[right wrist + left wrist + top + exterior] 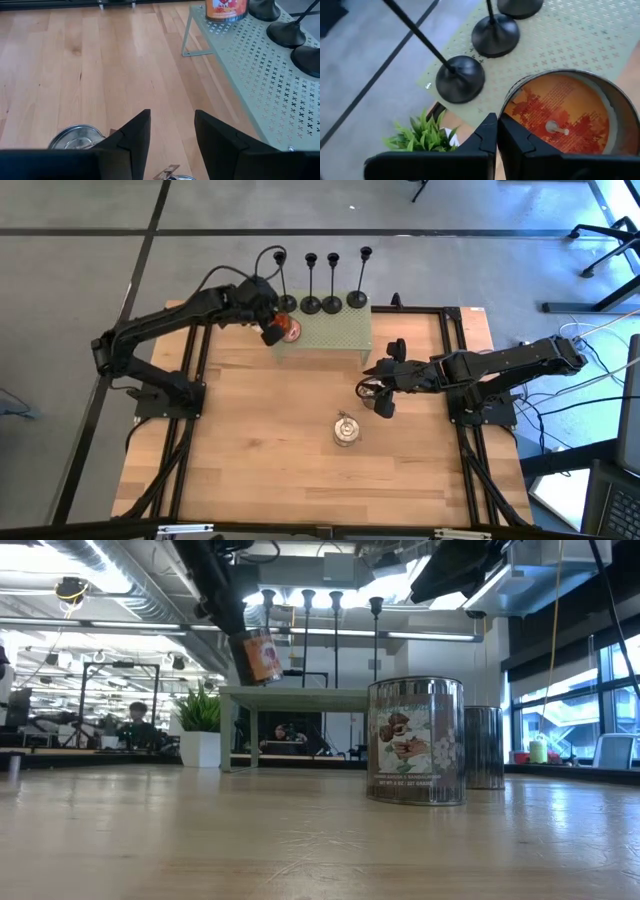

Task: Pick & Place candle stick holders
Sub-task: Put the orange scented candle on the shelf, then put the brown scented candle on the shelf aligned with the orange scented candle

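Observation:
Four slim black candlesticks (321, 302) stand by their disc bases in a row along the far edge of a green perforated shelf (335, 335); three bases show in the left wrist view (460, 78). My left gripper (270, 328) is at the shelf's left end, shut on a metal can with an orange label (560, 115), near the leftmost candlestick. My right gripper (172, 130) is open and empty, high over the table to the right of the shelf's near edge (374, 385). My left gripper pinches the orange can's wall at its rim (503, 109), one finger inside the can and one outside. The fingers come from above. In the low view the can (262, 657) hangs tilted just above the shelf top.
A silver metal can (346, 430) stands on the table mid-way, and a second (484, 747) stands behind it in the low view. A small green plant (422, 135) is by the shelf's left end. Bare wood lies to the near left.

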Tool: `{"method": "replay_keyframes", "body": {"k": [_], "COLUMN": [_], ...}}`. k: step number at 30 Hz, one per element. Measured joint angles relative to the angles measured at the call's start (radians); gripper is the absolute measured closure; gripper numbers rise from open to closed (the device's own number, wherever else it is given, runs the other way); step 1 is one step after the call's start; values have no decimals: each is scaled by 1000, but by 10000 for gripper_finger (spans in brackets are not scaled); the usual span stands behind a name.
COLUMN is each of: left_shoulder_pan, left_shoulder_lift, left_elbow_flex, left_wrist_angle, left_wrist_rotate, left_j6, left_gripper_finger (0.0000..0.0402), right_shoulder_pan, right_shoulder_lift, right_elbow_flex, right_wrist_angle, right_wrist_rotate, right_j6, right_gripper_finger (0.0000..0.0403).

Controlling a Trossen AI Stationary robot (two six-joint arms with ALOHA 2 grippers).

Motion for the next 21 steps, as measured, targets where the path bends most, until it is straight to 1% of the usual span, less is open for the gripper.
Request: {"method": "replay_keyframes", "body": {"k": [2, 10, 15, 21], "left_shoulder_pan": [5, 5, 5, 3], "left_shoulder_lift": [0, 3, 3, 2], "left_elbow_flex": [0, -2, -2, -2], "left_wrist_angle": [0, -8, 30, 60], "left_wrist_rotate": [19, 10, 1, -59], "left_j6": [21, 47, 48, 48], "left_gripper_finger": [393, 357, 345, 343], "right_shoulder_pan": [0, 0, 0, 0], "right_shoulder_lift": [0, 0, 0, 0], "right_elbow_flex": [0, 0, 0, 0], "right_wrist_angle": [0, 6, 28, 29], "right_wrist_rotate": [0, 3, 2, 2], "right_j6": [0, -26, -26, -26], "right_gripper_finger": [245, 245, 245, 245]}}
